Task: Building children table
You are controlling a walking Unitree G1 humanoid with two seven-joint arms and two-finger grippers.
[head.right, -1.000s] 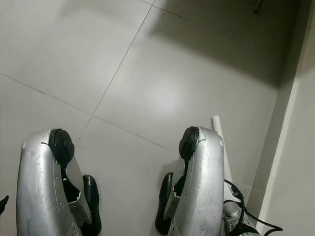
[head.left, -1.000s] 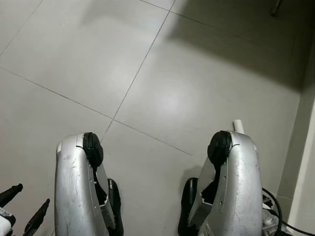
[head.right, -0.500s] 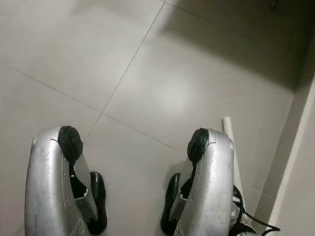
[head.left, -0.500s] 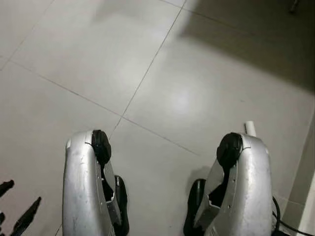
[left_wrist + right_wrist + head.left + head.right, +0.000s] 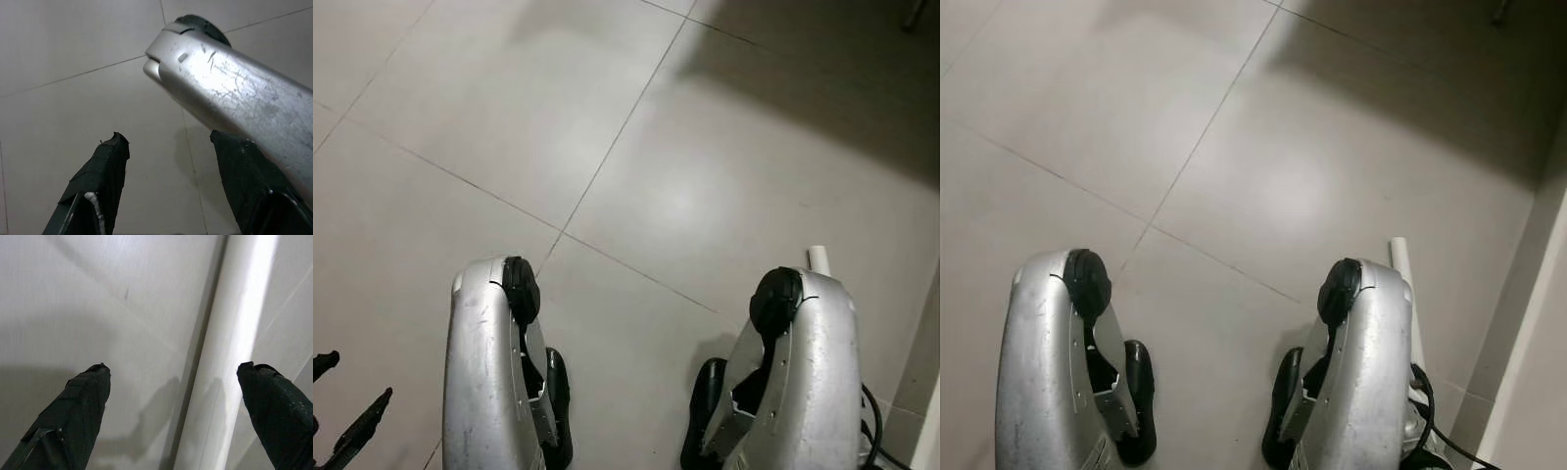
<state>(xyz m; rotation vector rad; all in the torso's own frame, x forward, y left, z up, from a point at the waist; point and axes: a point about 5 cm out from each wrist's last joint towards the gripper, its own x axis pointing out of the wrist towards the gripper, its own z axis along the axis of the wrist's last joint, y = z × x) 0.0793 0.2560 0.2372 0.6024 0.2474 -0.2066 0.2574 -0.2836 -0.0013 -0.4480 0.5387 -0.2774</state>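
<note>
A white tube (image 5: 819, 258) lies on the tiled floor by the wall, partly hidden behind my right silver limb (image 5: 808, 372). In the right wrist view the same white tube (image 5: 234, 357) runs along the floor under my right gripper (image 5: 176, 368), which hangs open above it and touches nothing. My left gripper (image 5: 342, 406) hangs low at the left edge, open and empty. The left wrist view looks past its fingers (image 5: 105, 166) at my left silver limb (image 5: 230, 93).
Large grey floor tiles (image 5: 636, 147) stretch ahead, half in shadow at the far right. A pale wall and skirting (image 5: 1528, 294) run close along my right side. A black cable (image 5: 873, 421) hangs from my right arm. Black feet (image 5: 553, 401) stand on the floor.
The whole picture has drifted a little, so the camera has moved. The left gripper sits slightly higher at the frame's edge. The white tube stays beside the right limb.
</note>
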